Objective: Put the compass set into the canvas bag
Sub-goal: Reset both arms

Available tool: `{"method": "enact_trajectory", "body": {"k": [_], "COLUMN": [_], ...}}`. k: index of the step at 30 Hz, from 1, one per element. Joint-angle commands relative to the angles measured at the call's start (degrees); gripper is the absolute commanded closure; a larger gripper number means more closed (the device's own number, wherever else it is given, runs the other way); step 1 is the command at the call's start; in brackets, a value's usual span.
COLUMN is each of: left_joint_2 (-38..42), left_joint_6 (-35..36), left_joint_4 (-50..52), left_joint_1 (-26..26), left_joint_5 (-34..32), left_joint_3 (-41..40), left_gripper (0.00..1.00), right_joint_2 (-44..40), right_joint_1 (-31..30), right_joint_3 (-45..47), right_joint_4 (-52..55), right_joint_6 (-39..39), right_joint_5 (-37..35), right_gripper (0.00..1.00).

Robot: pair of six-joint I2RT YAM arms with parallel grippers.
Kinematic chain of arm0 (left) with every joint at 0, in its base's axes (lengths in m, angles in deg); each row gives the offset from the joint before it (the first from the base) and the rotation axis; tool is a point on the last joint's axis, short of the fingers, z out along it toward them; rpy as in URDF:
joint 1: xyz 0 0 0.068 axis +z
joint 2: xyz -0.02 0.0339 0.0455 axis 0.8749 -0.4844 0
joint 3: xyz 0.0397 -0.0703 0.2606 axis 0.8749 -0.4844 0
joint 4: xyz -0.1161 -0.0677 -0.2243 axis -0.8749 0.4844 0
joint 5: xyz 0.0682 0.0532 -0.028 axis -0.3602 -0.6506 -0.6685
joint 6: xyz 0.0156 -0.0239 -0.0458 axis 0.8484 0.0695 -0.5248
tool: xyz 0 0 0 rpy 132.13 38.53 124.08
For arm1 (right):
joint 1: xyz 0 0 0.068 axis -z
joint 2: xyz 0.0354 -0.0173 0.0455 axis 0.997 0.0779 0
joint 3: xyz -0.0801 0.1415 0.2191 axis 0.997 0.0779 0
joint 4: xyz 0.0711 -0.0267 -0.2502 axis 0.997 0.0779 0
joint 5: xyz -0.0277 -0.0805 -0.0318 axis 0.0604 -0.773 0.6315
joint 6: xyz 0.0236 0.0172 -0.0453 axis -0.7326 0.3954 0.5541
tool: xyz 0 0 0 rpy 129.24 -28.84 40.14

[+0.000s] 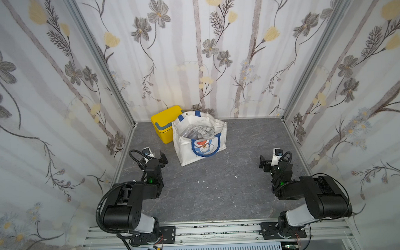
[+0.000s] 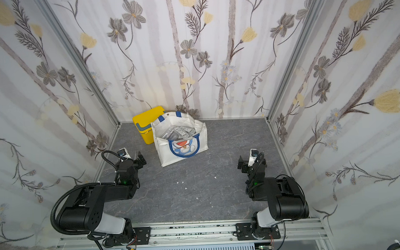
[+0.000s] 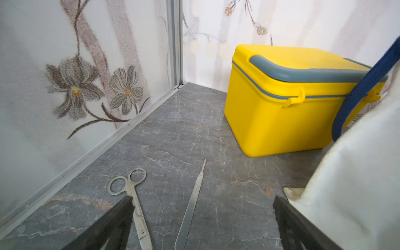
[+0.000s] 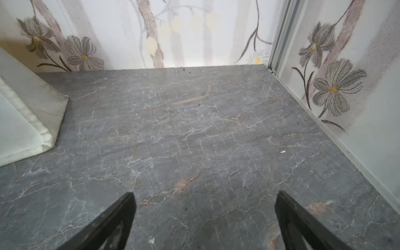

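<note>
Looks like the end state: the compass set (image 1: 198, 131), a clear packet of silvery pieces as far as I can tell, lies inside the canvas bag (image 1: 186, 153), visible through the open top in both top views (image 2: 178, 132). Left gripper (image 1: 163, 157) and right gripper (image 1: 263, 162) are both spread wide and empty, low over the table (image 4: 194, 129), the left just beside the bag, the right well apart from it. My read is that placing is done and the next move is only to confirm the packet sits below the rim and keep the arms clear. The left wrist view adds scissors (image 3: 129, 184) and a flat metal handle (image 3: 191, 205) on the table under that gripper, hidden in the top views, plus the yellow box (image 3: 281, 108) touching the bag's handle. The right wrist view shows only a bag corner and bare table.
</note>
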Motion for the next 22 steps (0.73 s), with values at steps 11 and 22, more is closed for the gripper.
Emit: {"method": "enact_trajectory", "body": {"k": [11, 22], "left_joint_2": [-4.69, -4.52], "left_joint_6": [3.15, 2.53], "left_joint_4": [-21.31, -19.08], "left_joint_1": [0.38, 0.44], "left_joint_5": [4.89, 3.9], "left_joint_3": [-6.31, -5.47], "left_gripper": [0.0, 0.0], "right_joint_2": [0.43, 0.53], "right_joint_1": [0.08, -0.1], "right_joint_3": [-1.54, -1.29], "right_joint_4": [-5.75, -6.49], "right_joint_6": [-0.16, 0.52], "right_joint_5": [0.68, 0.87], "right_gripper": [0.01, 0.01]}}
